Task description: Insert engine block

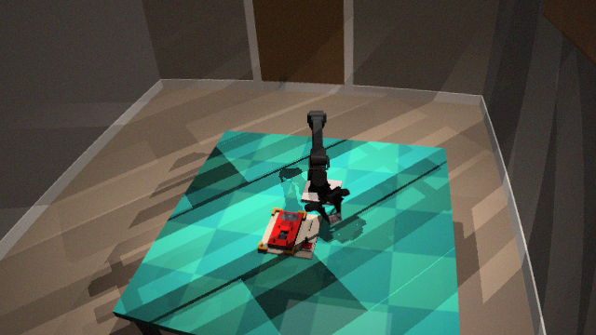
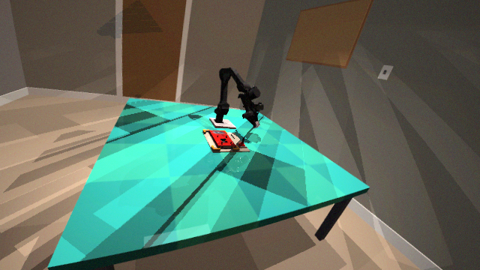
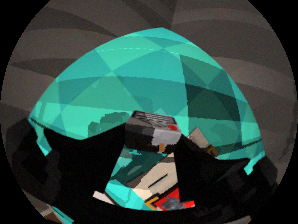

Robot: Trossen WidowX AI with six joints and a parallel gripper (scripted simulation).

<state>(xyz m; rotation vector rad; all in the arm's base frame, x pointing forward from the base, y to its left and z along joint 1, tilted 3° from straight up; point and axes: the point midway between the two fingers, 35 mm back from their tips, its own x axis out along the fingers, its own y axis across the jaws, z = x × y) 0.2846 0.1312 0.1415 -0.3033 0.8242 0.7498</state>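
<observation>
Fingers gripping the engine block point(image 1: 334, 218) point(image 2: 256, 124) point(image 3: 153, 131), the gripper point(image 1: 334, 217) point(image 2: 256, 124) point(image 3: 152, 129) hangs inward from the worktop's point(image 1: 419, 279) point(image 2: 150, 195) point(image 3: 85, 105) arm-side edge, probably for turning its slot ribward.

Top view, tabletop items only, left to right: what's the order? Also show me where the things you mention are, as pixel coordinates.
Red car body point(image 1: 282, 229) point(image 2: 220, 139) → small red piece at the pale board's edge point(image 1: 307, 246) → engine block in the claw point(image 1: 334, 218) point(image 2: 256, 124) point(image 3: 153, 131).

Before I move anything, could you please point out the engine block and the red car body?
Engine block point(image 1: 335, 218) point(image 3: 152, 134): top and wrist views, its body.
Red car body point(image 1: 277, 239) point(image 2: 217, 137): top and exterior views, its red shell.
</observation>
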